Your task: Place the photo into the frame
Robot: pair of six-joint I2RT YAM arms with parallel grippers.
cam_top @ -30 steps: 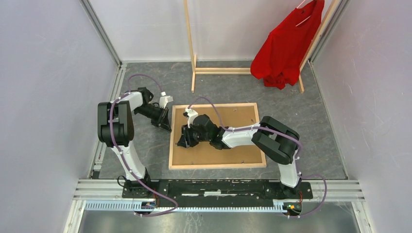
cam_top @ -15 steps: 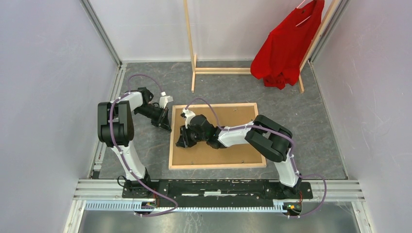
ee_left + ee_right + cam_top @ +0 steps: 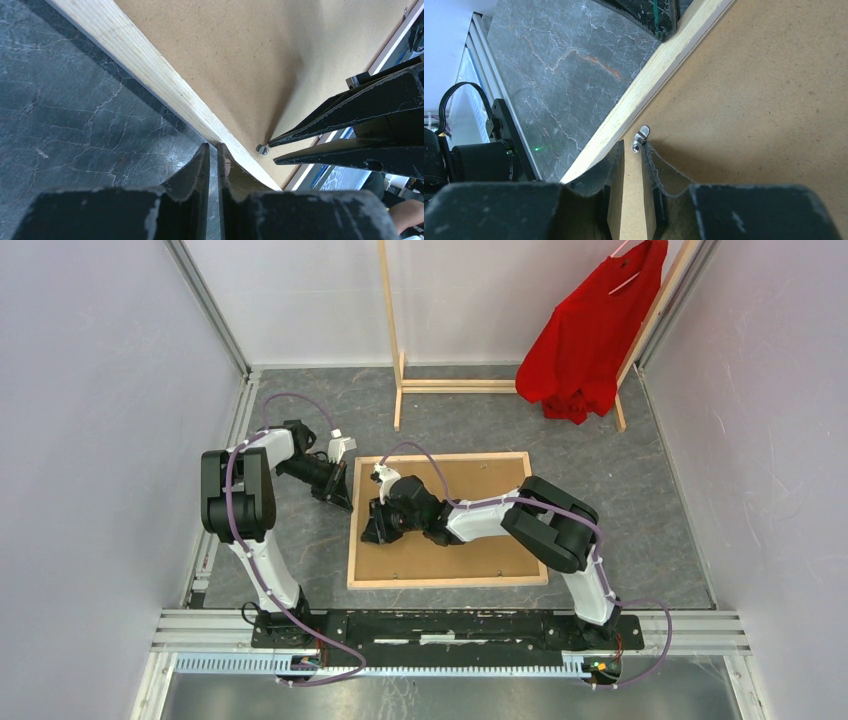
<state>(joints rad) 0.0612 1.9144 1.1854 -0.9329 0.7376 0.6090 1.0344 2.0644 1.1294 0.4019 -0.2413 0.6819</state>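
Observation:
The frame (image 3: pixel 450 581) lies face down on the grey floor, its light wood back up. The photo's brown board back (image 3: pixel 480 510) sits inside it; the print side is hidden. My left gripper (image 3: pixel 343 502) is shut, its tips (image 3: pixel 213 147) at the outer side of the frame's left rail (image 3: pixel 150 75). My right gripper (image 3: pixel 370 533) rests over the board (image 3: pixel 764 100) just inside that rail (image 3: pixel 649 80). Its jaws stand a narrow slit apart and hold nothing, tips (image 3: pixel 633 145) beside a small metal clip (image 3: pixel 641 136). The clip also shows in the left wrist view (image 3: pixel 262 149).
A tall wooden clothes rack (image 3: pixel 392 330) with a red shirt (image 3: pixel 590 330) stands at the back. Grey walls close in left and right. An aluminium rail (image 3: pixel 450 620) runs along the near edge at the arm bases.
My right gripper has slid a little to the left over the board, toward the frame's left rail. The left arm has not moved.

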